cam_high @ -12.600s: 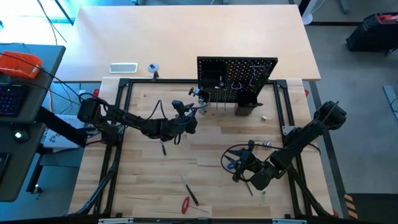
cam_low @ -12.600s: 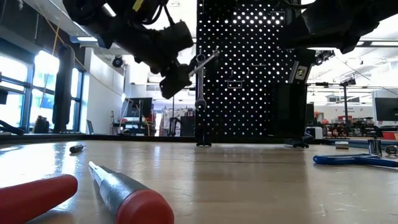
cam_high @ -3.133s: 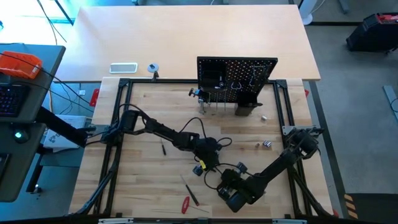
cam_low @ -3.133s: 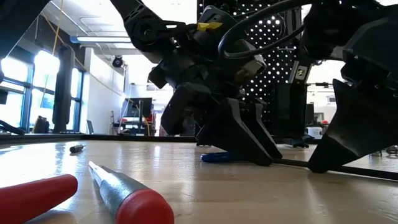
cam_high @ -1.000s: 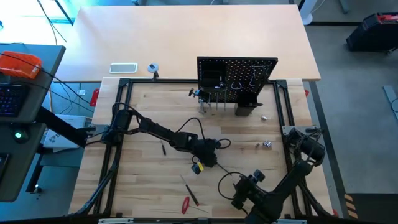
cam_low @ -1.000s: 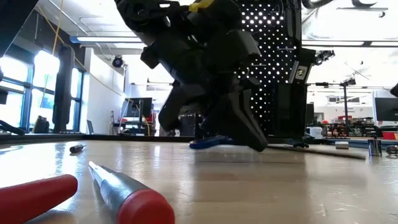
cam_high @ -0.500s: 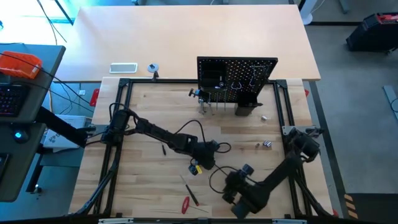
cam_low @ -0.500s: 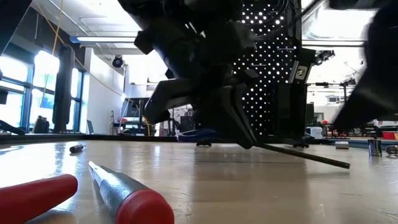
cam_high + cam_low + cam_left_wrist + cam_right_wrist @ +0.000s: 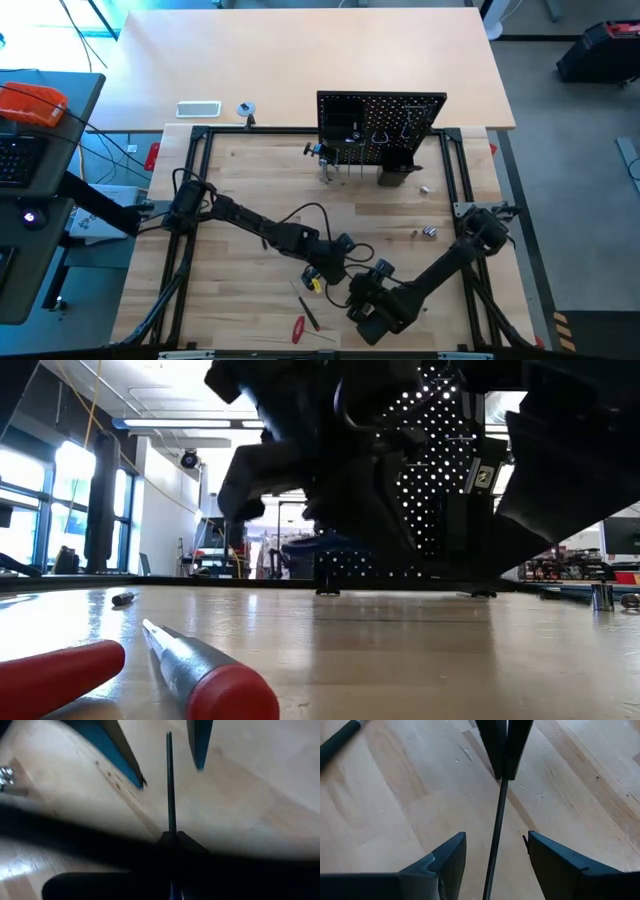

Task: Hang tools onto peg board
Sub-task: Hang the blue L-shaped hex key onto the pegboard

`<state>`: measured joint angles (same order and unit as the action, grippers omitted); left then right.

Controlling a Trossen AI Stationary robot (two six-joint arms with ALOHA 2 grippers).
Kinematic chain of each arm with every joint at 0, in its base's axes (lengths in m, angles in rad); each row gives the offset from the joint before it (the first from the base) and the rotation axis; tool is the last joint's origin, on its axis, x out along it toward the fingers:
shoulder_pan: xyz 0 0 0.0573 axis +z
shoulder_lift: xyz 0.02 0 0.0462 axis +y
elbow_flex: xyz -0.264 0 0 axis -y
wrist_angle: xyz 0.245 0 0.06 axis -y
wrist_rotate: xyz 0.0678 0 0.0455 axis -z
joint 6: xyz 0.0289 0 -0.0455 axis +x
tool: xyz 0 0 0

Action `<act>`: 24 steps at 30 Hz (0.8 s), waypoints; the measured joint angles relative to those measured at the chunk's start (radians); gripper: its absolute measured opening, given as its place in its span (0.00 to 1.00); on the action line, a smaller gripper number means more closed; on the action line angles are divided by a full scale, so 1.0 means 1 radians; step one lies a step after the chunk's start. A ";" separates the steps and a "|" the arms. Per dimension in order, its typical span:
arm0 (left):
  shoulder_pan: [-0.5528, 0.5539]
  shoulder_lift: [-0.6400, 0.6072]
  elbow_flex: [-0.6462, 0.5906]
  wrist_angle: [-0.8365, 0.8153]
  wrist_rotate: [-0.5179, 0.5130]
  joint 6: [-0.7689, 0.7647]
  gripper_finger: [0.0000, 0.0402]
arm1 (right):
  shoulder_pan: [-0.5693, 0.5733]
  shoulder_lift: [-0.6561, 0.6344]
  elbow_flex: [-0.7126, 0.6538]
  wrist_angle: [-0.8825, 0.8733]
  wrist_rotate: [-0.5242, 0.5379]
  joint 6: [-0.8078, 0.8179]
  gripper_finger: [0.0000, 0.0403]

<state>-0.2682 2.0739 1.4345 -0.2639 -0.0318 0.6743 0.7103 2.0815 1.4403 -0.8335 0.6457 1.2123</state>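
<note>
My left gripper [image 9: 170,836] is shut on the blue-handled hex key, at mid-table toward the near edge [image 9: 338,262]. The key's thin dark shaft [image 9: 169,780] sticks out past its fingers. The blue handle [image 9: 312,546] shows above the table in the low view. My right gripper [image 9: 495,837] is open, its two fingers standing on either side of the shaft's free part [image 9: 496,820] without touching it. The black peg board [image 9: 380,125] stands upright at the far edge, a silver wrench [image 9: 325,160] hanging at its left. My left gripper pinches the hex key's shaft [image 9: 502,779] between its two shut fingers, which lie roughly along it. The key is lifted clear of the table, its free end reaching toward my right gripper. How far back it sits between the fingers is hidden.
A screwdriver and a red T-handle hex key lie near the front edge, close to the low camera [image 9: 215,685]. A small dark bit [image 9: 264,238] lies left of centre, and small metal bits [image 9: 428,231] lie on the right. Cables loop around both wrists.
My left gripper has risen with the hex key: the blue handle is higher, and the shaft's free end, which trailed on the table, is lifted clear. My right gripper has come from the near right toward the left gripper, and its open fingers now stand on either side of the shaft.
</note>
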 joint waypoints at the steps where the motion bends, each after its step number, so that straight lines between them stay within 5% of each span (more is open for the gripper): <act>1: -0.004 0.000 0.010 -0.003 0.000 0.000 0.00 | -0.003 0.000 0.000 -0.002 0.000 -0.001 0.51; 11: -0.032 0.000 0.081 -0.082 -0.004 0.003 0.00 | -0.009 0.000 0.000 -0.003 0.038 -0.010 0.47; 20: -0.041 -0.021 0.087 -0.082 -0.008 -0.001 0.00 | -0.010 0.000 0.000 0.015 0.038 -0.049 0.07; 24: -0.043 -0.035 0.087 -0.088 -0.004 -0.007 0.00 | -0.013 0.000 0.001 0.016 0.043 -0.050 0.03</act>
<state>-0.3113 2.0394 1.5215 -0.3514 -0.0353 0.6669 0.6975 2.0811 1.4410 -0.8175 0.6888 1.1622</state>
